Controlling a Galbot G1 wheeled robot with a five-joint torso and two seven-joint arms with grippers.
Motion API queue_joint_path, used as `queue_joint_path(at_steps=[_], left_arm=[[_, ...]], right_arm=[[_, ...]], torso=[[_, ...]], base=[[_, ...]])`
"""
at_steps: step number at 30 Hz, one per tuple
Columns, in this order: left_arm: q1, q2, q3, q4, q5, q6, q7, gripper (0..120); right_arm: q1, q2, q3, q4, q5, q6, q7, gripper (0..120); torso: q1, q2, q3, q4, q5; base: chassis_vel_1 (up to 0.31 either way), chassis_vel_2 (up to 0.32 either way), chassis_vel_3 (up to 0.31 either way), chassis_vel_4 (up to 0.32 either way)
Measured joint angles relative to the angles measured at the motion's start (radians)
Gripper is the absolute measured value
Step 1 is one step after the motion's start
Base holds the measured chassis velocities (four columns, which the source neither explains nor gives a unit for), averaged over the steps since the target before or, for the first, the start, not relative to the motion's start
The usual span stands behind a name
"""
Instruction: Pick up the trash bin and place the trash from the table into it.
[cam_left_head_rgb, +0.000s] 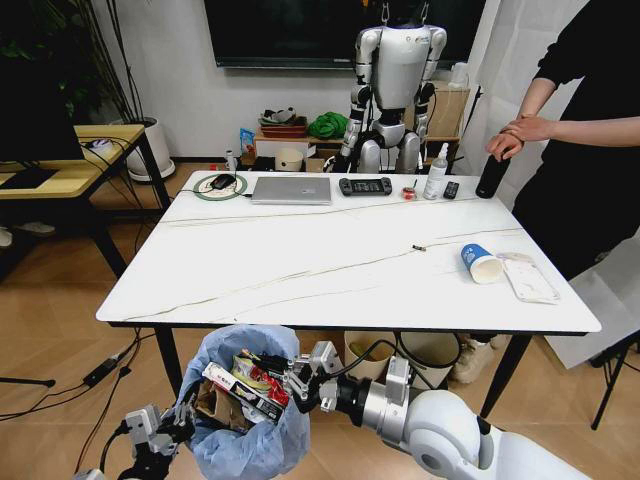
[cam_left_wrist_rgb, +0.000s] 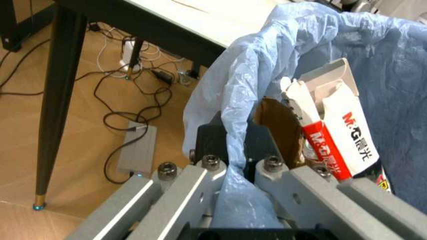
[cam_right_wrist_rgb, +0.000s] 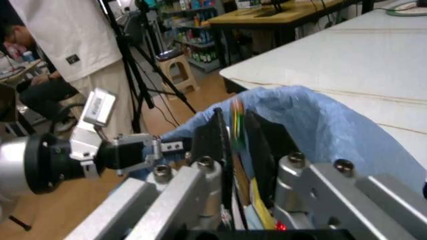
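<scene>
Left tool (cam_left_wrist_rgb: 233, 165): jaws pinched on the rim of the small round trash bin lined with crinkled translucent light-blue plastic bag (cam_left_head_rgb: 245, 420), liner film caught between them. The bin hangs below the near edge of the tabletop (cam_left_head_rgb: 330, 270), towards its left corner.

Right tool (cam_left_head_rgb: 300, 385): at the bin's opposite rim, jaws slightly open and still opening, with no scrap held.

In the bin: red-and-white printed carton (cam_left_wrist_rgb: 343, 142), brown cardboard piece (cam_left_wrist_rgb: 280, 130).

Still on the tabletop, near the right edge: blue paper cup on its side (cam_left_head_rgb: 480, 263), flat white wrapper (cam_left_head_rgb: 528, 278) just beside it.

Handling judgement:
- Bin is light but its liner is soft and slippery, so keep hold on the stiff rim.
- Cup is light and crushable and may roll; take it across the body.
</scene>
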Motion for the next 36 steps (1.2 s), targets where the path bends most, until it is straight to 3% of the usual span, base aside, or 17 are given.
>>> queue_joint_path(at_steps=[9, 14, 16, 22, 29, 36], left_arm=[[-0.002, -0.001, 0.003, -0.003, 0.003, 0.002, 0.000, 0], [-0.001, -0.001, 0.005, -0.003, 0.006, 0.002, 0.001, 0], [0.000, -0.001, 0.005, -0.003, 0.006, 0.002, 0.001, 0], [0.001, -0.001, 0.006, -0.003, 0.007, 0.001, 0.004, 0], [0.001, -0.003, 0.006, -0.002, 0.008, -0.001, 0.006, 0], [0.003, -0.007, 0.003, -0.003, 0.008, -0.002, 0.008, 0]], right_arm=[[-0.011, 0.006, 0.040, -0.003, -0.004, 0.001, 0.010, 43], [0.037, 0.054, 0.137, -0.040, 0.026, -0.010, 0.042, 65], [0.047, 0.060, 0.151, -0.050, 0.032, -0.013, 0.046, 68], [0.136, 0.099, 0.254, -0.169, 0.066, -0.046, 0.093, 94], [0.242, 0.130, 0.307, -0.303, 0.064, -0.086, 0.107, 100], [0.430, 0.185, 0.359, -0.614, 0.044, -0.113, 0.097, 100]], torso=[[0.000, 0.000, 0.000, -0.0001, 0.0000], [0.000, 0.000, 0.000, 0.0000, 0.0000], [0.000, 0.000, 0.000, 0.0000, 0.0000], [0.000, 0.000, 0.000, 0.0000, 0.0000], [0.000, 0.000, 0.000, -0.0001, 0.0000], [0.000, 0.000, 0.000, 0.0000, -0.0001]], base=[[0.000, 0.000, 0.000, 0.000], [0.000, 0.000, 0.000, 0.000], [0.000, 0.000, 0.000, 0.000], [0.000, 0.000, 0.000, 0.000], [0.000, 0.000, 0.000, 0.000], [0.000, 0.000, 0.000, 0.000]])
